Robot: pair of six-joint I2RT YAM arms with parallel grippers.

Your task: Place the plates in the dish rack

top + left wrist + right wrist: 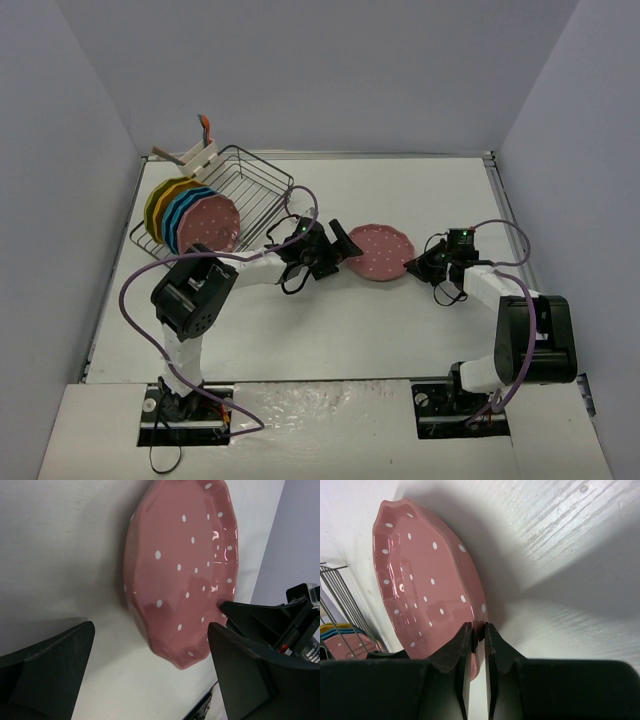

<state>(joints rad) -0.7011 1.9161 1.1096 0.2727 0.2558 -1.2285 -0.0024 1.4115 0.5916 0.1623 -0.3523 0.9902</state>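
Note:
A pink dotted plate (380,250) (185,575) (425,580) sits mid-table between both arms. My right gripper (412,268) (478,627) is shut on the plate's right rim. My left gripper (335,255) (150,630) is open at the opposite side, and the plate's scalloped edge reaches in between its fingers, close to the right one, without being pinched. The dish rack (255,175) (340,595) stands at the far left. Several plates (195,215) stand on edge in its left end: yellow-green, teal blue, and a pink one in front.
A white utensil caddy (195,155) with an orange-tipped item sits at the rack's far left corner. Purple cables loop over both arms. Grey walls close in on the left, far and right sides of the white table (330,340).

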